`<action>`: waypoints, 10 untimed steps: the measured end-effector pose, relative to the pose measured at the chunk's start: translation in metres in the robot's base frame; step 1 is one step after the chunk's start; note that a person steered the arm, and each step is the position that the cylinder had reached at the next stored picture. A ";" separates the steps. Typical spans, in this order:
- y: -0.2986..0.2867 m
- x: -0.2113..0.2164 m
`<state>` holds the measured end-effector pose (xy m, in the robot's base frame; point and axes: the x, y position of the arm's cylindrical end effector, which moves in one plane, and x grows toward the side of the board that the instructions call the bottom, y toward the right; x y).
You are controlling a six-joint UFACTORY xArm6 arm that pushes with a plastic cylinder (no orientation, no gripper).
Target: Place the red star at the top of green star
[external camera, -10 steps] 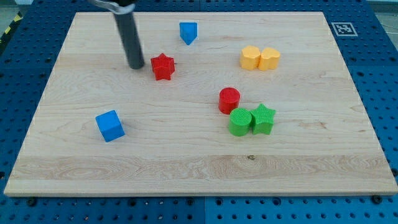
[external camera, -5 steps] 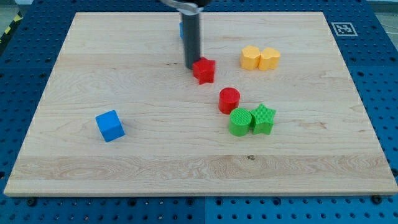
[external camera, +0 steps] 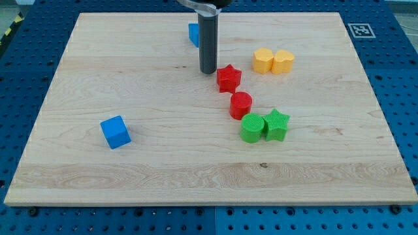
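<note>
The red star (external camera: 228, 78) lies on the wooden board, up and to the left of the green star (external camera: 277, 124). My tip (external camera: 208, 70) rests on the board just left of the red star, close to it, slightly higher in the view. A red cylinder (external camera: 240, 104) sits between the red star and the green pair. A green cylinder (external camera: 252, 128) touches the green star's left side.
Two yellow blocks (external camera: 273, 61) sit side by side at the upper right. A blue block (external camera: 194, 33) is partly hidden behind the rod near the view's top. A blue cube (external camera: 115, 132) lies at the lower left. The board (external camera: 130, 176) is light wood.
My tip swept from the view's left to the right, pushing the red star rightward and slightly down, from the upper left area to just above the red cylinder.
</note>
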<state>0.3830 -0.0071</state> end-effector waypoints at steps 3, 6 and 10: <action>0.035 0.017; 0.075 0.005; 0.100 0.039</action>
<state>0.4217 0.0934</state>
